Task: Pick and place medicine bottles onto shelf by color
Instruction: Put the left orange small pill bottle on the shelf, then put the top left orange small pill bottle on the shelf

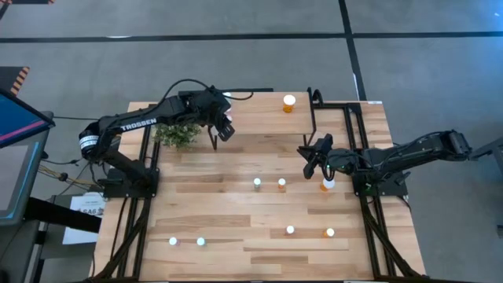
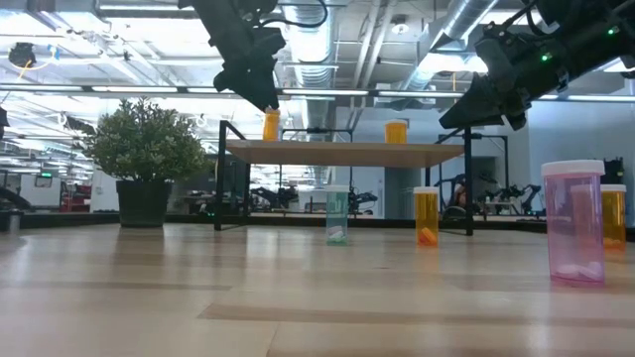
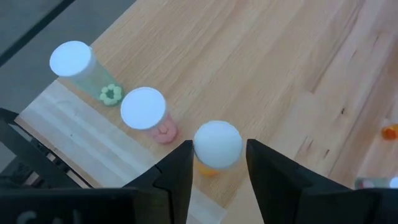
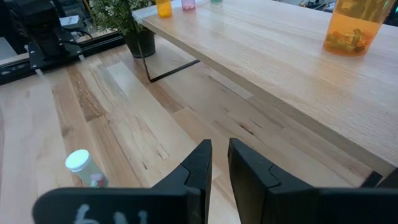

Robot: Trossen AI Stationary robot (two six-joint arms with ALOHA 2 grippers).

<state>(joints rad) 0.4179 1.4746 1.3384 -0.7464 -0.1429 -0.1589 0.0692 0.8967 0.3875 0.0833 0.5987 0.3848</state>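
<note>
Up at the upper left, the left gripper (image 3: 217, 165) hangs over the raised light-wood shelf (image 2: 342, 152), its fingers spread around a white-capped orange medicine bottle (image 3: 216, 147) without touching it. Right gripper (image 1: 313, 163), fingers pressed nearly together and empty, hovers at right centre over the wooden tabletop (image 1: 236, 212).

both arms are black, left arm (image 1: 149, 119) has white "trossen" lettering and a white band, black cables looping off it.

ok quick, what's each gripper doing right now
Left gripper: open around the orange bottle on the shelf, no firm grip visible.
Right gripper: shut, holding nothing, above the table.
</note>
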